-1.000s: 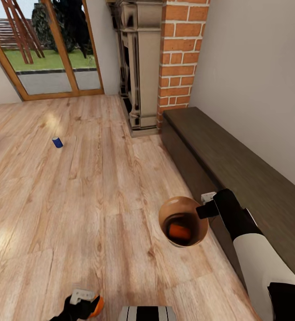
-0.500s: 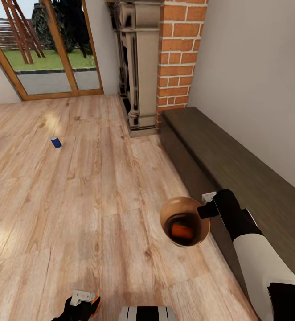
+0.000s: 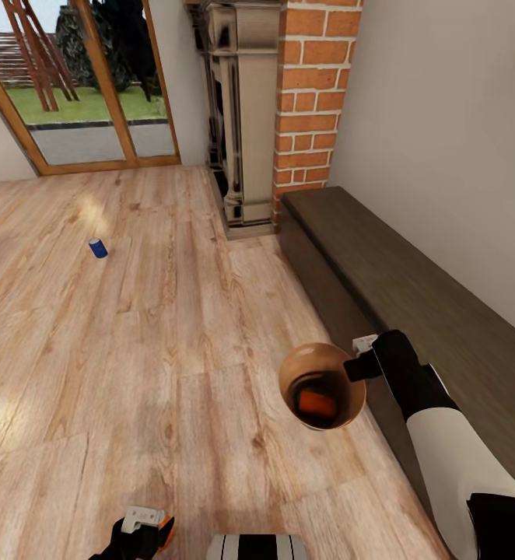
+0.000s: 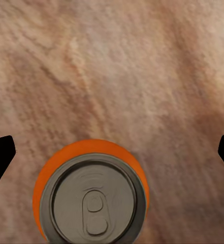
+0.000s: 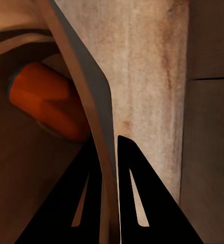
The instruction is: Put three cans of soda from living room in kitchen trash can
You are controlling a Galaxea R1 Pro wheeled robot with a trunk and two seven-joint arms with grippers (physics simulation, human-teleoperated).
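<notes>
Wood floor [image 3: 133, 350]: blue can [image 3: 98, 247] at 11 o'clock, light, slick, grab mid-body; left gripper [image 4: 112, 152] spread around orange can [image 4: 91, 195], right gripper [image 5: 107, 145] pinching bin [image 3: 320, 385] rim

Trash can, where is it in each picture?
Head view: tash can lower right of centre, rim pinched by the right gripper, orange can inside.
Right wrist view: its rim between the jaws.
Left wrist view: another orange can instead.
Shared landmark: the wood floor.

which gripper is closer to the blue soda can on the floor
Left. The left gripper sits low near the robot, open around an orange can, on the same side as the blue can. The right gripper grips the bin's rim, farther across.
</notes>
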